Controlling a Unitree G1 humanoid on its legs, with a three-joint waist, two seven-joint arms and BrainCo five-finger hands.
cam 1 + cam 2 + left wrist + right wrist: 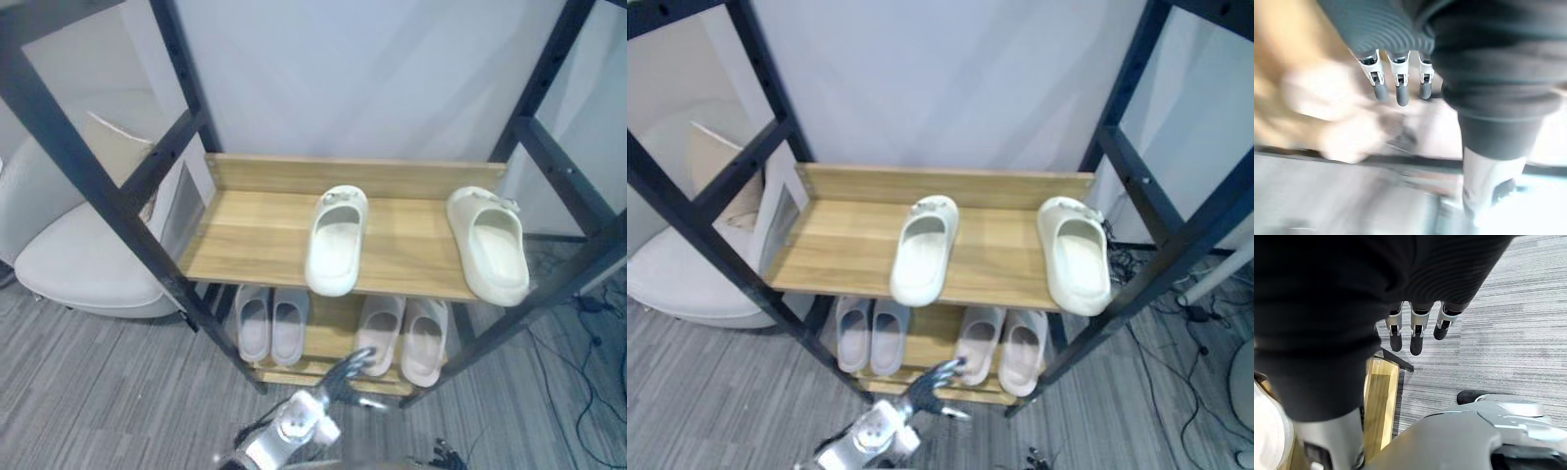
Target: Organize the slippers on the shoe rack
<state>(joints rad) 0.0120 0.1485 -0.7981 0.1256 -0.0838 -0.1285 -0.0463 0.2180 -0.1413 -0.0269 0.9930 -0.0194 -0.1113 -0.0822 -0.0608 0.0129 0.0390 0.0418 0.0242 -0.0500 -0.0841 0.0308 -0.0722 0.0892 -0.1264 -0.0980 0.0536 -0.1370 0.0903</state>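
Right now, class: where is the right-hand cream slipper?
Left eye view: the right cream slipper lies on the upper shelf, at its right end, apart from the middle cream slipper.

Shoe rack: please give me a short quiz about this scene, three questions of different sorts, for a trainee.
1. True or false: the middle cream slipper and the right cream slipper lie apart on the upper shelf.
2. How many pale slippers lie on the lower shelf? A two, B four, C six.
3. Fill in: the left robot hand holds ____.
Key: 1 true; 2 B; 3 nothing.
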